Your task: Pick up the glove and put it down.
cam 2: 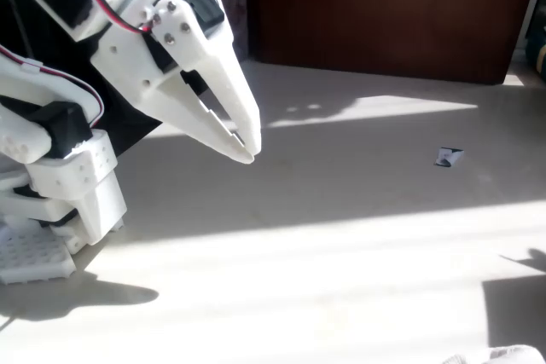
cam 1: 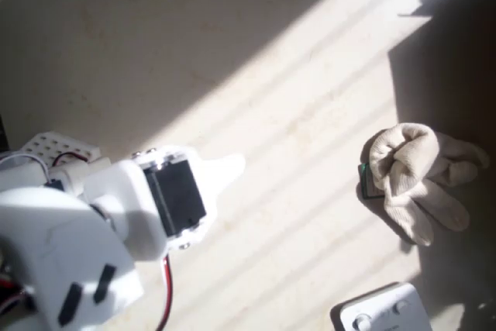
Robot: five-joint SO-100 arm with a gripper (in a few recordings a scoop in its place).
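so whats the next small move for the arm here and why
Probably draw the gripper back toward the arm's base, away from the glove. Its fingers meet at the tips holding nothing, and the glove lies crumpled far to the right in the overhead view, untouched.

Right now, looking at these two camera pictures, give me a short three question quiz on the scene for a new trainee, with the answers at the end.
1. True or false: the gripper is holding the glove.
2. In the overhead view, the glove lies: A) at the right, far from the arm; B) under the gripper; C) at the top left corner.
3. Fill in: in the fixed view the gripper's fingertips meet, so its jaws are ____.

Key
1. False. It holds nothing; the glove lies on the table, apart from the arm.
2. A. A small green-edged card peeks out at its left edge.
3. Shut.
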